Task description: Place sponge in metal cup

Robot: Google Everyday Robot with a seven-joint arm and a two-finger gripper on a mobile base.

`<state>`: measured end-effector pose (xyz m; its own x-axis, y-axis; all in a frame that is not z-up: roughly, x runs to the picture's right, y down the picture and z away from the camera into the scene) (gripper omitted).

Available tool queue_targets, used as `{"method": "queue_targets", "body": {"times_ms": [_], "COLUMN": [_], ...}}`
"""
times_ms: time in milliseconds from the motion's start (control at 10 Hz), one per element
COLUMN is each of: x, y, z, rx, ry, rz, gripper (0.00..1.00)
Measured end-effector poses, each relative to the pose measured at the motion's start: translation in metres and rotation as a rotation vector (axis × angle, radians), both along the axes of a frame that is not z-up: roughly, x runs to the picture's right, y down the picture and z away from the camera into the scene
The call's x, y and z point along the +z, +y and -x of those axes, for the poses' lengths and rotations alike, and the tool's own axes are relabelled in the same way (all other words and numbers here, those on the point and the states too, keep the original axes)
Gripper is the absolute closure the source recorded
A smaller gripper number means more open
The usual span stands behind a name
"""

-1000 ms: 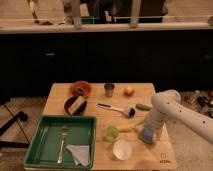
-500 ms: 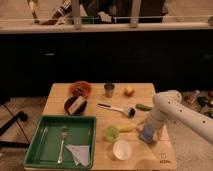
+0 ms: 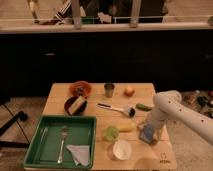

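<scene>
The metal cup point(image 3: 109, 89) stands upright at the back middle of the wooden table point(image 3: 60, 94). My gripper point(image 3: 147, 134) is low over the table's front right, at the end of the white arm point(image 3: 170, 107). A small blue block point(image 3: 148, 135), which looks like the sponge, sits right at the gripper; I cannot tell whether it is held. The gripper is well to the right of and nearer than the cup.
A green tray point(image 3: 35, 150) at front left holds a fork point(image 3: 63, 142) and a napkin point(image 3: 79, 154). Also on the table are a red bowl point(image 3: 80, 88), a dark bowl with a tan item point(image 3: 75, 105), a dish brush point(image 3: 117, 108), an orange fruit point(image 3: 129, 90), a green pickle point(image 3: 143, 107), a green cup point(image 3: 111, 133) and a white cup point(image 3: 120, 149).
</scene>
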<state>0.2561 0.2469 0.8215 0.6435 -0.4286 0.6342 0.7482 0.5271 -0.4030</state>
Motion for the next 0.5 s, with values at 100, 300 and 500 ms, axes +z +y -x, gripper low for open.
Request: {"method": "queue_targets", "body": {"times_ms": [100,300,500], "x": [-0.0014,-0.0044,-0.0054], "y": [0.0016,0.0040,0.0056], "z": [0.0005,0.0000,0.0025], "rx": [0.000,-0.004,-0.015], "ry": [-0.008,-0.019,-0.031], "rz": [0.002,0.009,0.015], "gripper": [0.20,0.20,0.20]}}
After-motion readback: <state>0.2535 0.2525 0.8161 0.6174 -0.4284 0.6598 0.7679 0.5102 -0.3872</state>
